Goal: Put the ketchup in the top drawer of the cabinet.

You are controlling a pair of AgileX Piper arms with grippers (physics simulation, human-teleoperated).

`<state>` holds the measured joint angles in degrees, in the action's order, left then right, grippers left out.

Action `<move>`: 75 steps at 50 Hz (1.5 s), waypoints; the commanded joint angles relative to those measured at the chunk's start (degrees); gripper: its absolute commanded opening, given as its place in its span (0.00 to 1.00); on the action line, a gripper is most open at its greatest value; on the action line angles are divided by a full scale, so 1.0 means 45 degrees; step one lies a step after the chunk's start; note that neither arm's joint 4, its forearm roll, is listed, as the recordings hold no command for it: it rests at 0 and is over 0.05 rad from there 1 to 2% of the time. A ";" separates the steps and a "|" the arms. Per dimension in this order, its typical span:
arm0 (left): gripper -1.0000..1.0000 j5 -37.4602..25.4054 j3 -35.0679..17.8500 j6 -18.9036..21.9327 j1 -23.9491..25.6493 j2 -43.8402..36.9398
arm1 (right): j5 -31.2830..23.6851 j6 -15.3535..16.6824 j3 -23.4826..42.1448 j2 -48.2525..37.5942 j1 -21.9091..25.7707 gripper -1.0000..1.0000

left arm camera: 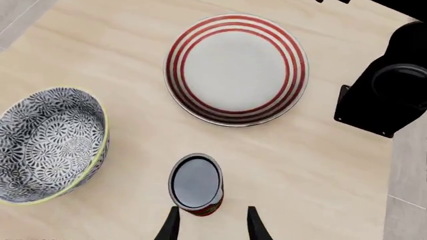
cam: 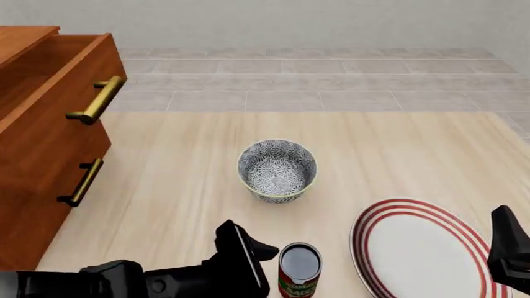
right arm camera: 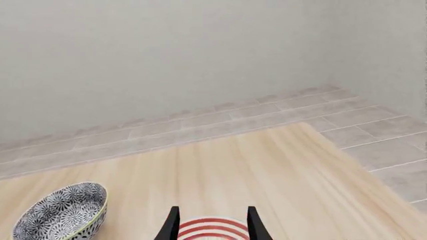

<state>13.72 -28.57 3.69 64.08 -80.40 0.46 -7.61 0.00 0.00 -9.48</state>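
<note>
The ketchup [cam: 299,270] stands upright on the table near the front edge, a small red container with a dark round top. In the left wrist view the ketchup [left arm camera: 195,183] sits just ahead of my open left gripper [left arm camera: 212,227], partly between its fingertips, not gripped. In the front view my left gripper [cam: 258,256] is right beside it on its left. The cabinet [cam: 33,205] stands at the far left; its top drawer [cam: 58,93] is pulled out. My right gripper [right arm camera: 212,226] is open and empty above the plate, at the front view's right edge [cam: 505,239].
A grey patterned bowl [cam: 277,169] stands mid-table behind the ketchup, also in the left wrist view [left arm camera: 50,142]. A red-striped white plate [cam: 422,251] lies to the ketchup's right, also in the left wrist view [left arm camera: 237,67]. The lower drawer's brass handle [cam: 83,182] sticks out below the open drawer.
</note>
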 commanded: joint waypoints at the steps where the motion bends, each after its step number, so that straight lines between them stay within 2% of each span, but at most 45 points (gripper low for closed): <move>1: 1.00 0.0085 -0.0117 -0.0091 -0.0244 -0.0341 | 0.0005 -0.0055 0.0000 0.0000 -0.0078 1.00; 12: 1.00 0.0030 -0.0169 0.0018 -0.0487 -0.0464 | -0.0041 -0.0028 0.0000 0.0000 -0.0106 1.00; 23: 1.00 0.0304 -0.0115 0.0539 -0.0765 -0.1077 | -0.0111 -0.0150 0.0000 0.0000 -0.0438 1.00; 39: 1.00 0.0508 -0.0681 0.0927 -0.0847 -0.2172 | -0.0242 -0.0206 0.0000 0.0000 -0.0685 1.00; 56: 1.00 0.0733 -0.1054 0.0940 -0.0760 -0.3054 | -0.0293 -0.0305 0.0000 0.0000 -0.0903 1.00; 57: 1.00 0.0759 -0.1065 0.0952 -0.0736 -0.3098 | -0.0324 -0.0262 0.0000 0.0000 -0.0891 1.00; 58: 1.00 0.0810 -0.1080 0.0929 -0.0727 -0.3187 | -0.0443 0.0201 0.0000 0.0000 -0.0790 1.00; 61: 1.00 0.0889 -0.1119 0.0925 -0.0693 -0.3320 | -0.0390 -0.0013 0.0000 0.0000 -0.0804 1.00; 75: 1.00 0.0874 -0.1314 0.0856 -0.0586 -0.3606 | -0.0502 0.0080 0.0000 0.0000 -0.0731 1.00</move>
<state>17.43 -33.97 7.59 61.15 -95.59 -1.51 -7.45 0.00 0.00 -12.87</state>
